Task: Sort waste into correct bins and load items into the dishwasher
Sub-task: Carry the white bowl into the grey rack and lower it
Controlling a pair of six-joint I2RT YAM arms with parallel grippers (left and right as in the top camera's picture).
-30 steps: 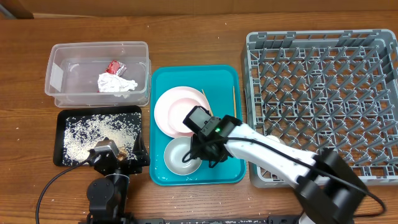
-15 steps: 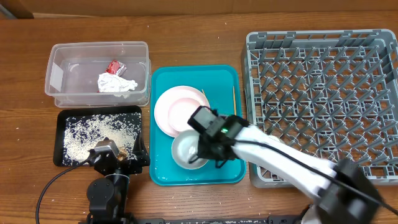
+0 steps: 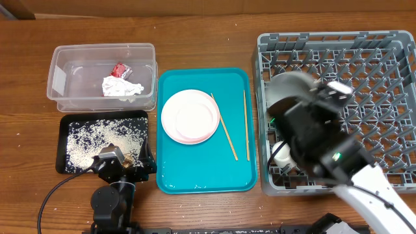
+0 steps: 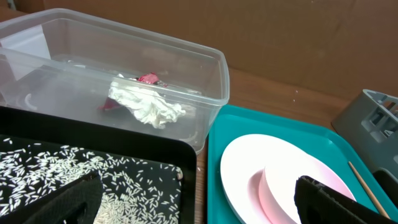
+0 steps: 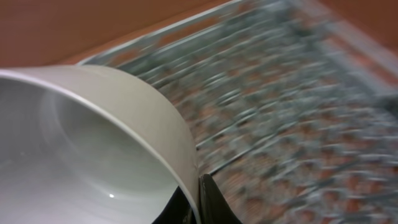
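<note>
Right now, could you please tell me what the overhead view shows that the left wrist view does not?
Only overhead: the right pincer holding the bowl over the dish rack. Only left wrist: the brown backdrop rising behind the table. Both: the clear tub with tissue and red wrapper, the black tray of rice, the plates on the teal tray.

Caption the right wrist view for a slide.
The right gripper pinches the bowl by its rim, dish rack blurred behind.
</note>
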